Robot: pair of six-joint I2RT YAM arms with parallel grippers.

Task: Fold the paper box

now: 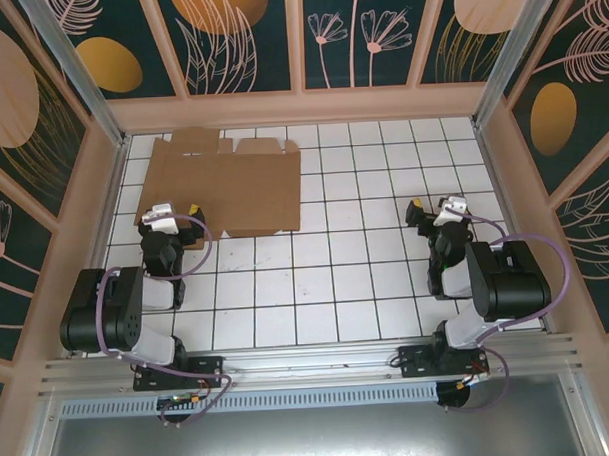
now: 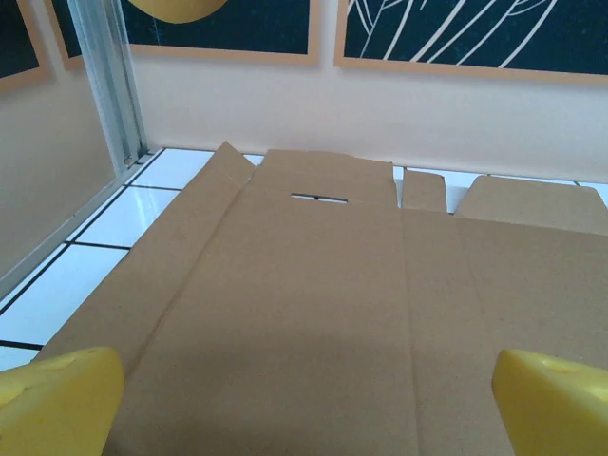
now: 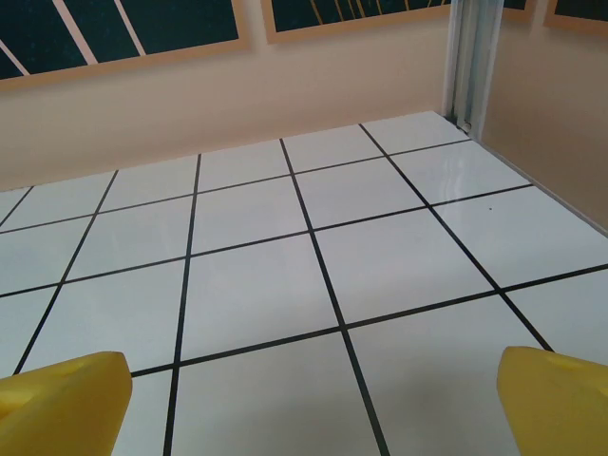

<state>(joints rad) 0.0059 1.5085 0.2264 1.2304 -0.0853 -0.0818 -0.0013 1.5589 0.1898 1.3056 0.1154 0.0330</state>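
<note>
Lying flat and unfolded, the box (image 1: 223, 186) occupies the 11 o'clock part of the table (image 1: 366, 276) in the top view. Its far flaps (image 1: 267, 146) lie close to the back wall (image 1: 300, 108). The left gripper (image 1: 174, 212) sits at the box's 7 o'clock corner, over its near edge; contact cannot be confirmed from above. The right gripper (image 1: 433, 209) stands at 3 o'clock of the table, well apart from the box, over bare tiles (image 1: 328, 317).

Left wrist view: the box (image 2: 332, 304) spreads flat under the left gripper (image 2: 304, 404) and runs on toward 12 o'clock. Crease lines (image 2: 408, 313) run lengthwise. A narrow slot (image 2: 319, 198) is cut near the far edge, with tabs (image 2: 425, 190) beyond it between 12 and 2 o'clock. The yellow fingertips (image 2: 57, 404) stand at 7 and 5 o'clock of the frame, spread wide, gripping nothing. White tiles (image 2: 123, 214) show at 9 o'clock beside a metal post (image 2: 109, 85).

Right wrist view: the right gripper (image 3: 309, 408) hangs over bare white tiles (image 3: 266, 275) with black grout lines. Its yellow fingertips (image 3: 62, 404) stand at 7 and 5 o'clock, fully apart, holding nothing. The back wall (image 3: 237, 95) lies at 12 o'clock and a metal post (image 3: 465, 66) at 1 o'clock.
</note>
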